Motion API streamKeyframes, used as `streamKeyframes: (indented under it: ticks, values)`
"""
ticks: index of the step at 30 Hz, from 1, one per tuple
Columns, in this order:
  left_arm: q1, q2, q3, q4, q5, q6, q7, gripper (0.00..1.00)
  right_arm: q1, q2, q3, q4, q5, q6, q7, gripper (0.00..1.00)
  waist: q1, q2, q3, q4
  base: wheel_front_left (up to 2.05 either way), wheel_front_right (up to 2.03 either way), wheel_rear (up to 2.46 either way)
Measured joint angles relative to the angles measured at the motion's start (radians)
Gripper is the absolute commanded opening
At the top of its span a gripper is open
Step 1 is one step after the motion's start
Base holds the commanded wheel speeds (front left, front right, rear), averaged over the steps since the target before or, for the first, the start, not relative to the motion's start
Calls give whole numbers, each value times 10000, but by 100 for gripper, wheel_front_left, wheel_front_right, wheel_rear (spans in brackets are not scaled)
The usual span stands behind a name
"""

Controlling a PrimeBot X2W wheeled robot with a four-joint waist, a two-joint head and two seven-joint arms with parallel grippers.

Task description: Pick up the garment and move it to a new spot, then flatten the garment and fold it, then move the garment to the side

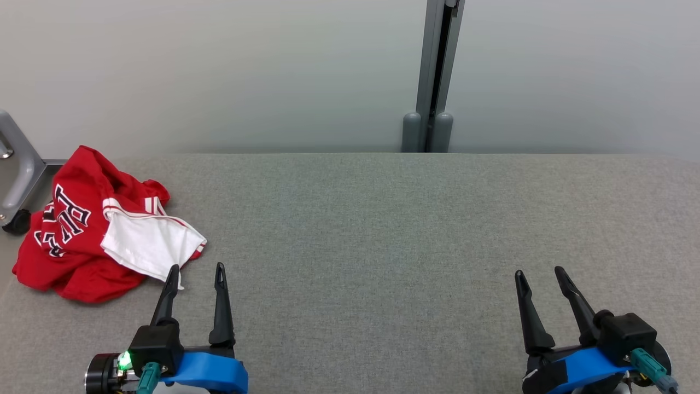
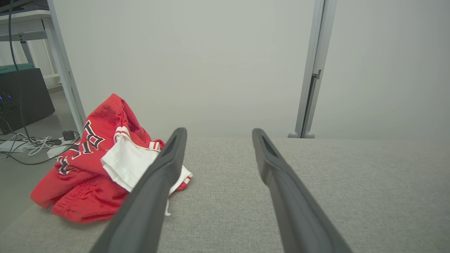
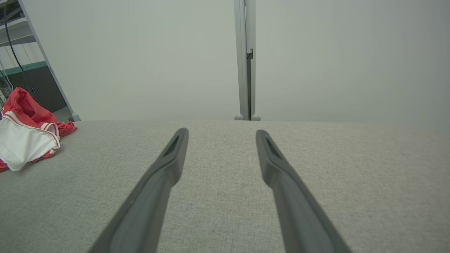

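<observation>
Garment work looks not yet begun. The broad grey fabric-covered table (image 1: 383,230) lies mostly bare, with nothing spread or folded on it. Behind its far edge stands a pale wall with a grey vertical metal post (image 1: 435,82). The crumpled red sports garment with dark-and-white lettering (image 1: 76,241) sits in a loose heap by the table's left edge. A white fabric panel trimmed in red stripes (image 1: 150,246) is turned out on the side of the heap nearest the robot. The left gripper (image 1: 197,267) is poised just beside the heap, jaws spread wide and holding nothing. In the head view its outer fingertip crosses the corner of the white panel, but I cannot tell whether it touches the cloth or only stands in front of it. The right gripper (image 1: 538,270) is well apart from the heap, over bare table on the right, with its jaws likewise parted and empty. By my reading every step is left: the first pick-up and move to a new spot, the flattening, the fold, and the final shift to the side.
</observation>
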Motion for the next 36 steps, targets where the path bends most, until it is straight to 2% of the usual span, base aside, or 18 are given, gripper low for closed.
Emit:
streamKeyframes:
  ticks: [13,19,25,36]
  values:
    - [-1,63,-23,21,-48,67,0,100,0,-2,13,2,31,2,10,100,0,0,64,99,0,0,0]
    - [-125,132,2,25,-73,136,0,100,-25,-6,98,-33,-21,2,13,100,0,0,102,350,0,0,0]
    - [-199,180,12,77,-88,211,-2,100,-121,-6,127,-4,-42,2,19,100,0,-1,110,902,0,0,0]
    - [-283,349,153,61,-251,314,-10,100,-125,-4,163,33,-111,2,13,100,2,0,234,2329,0,0,0]
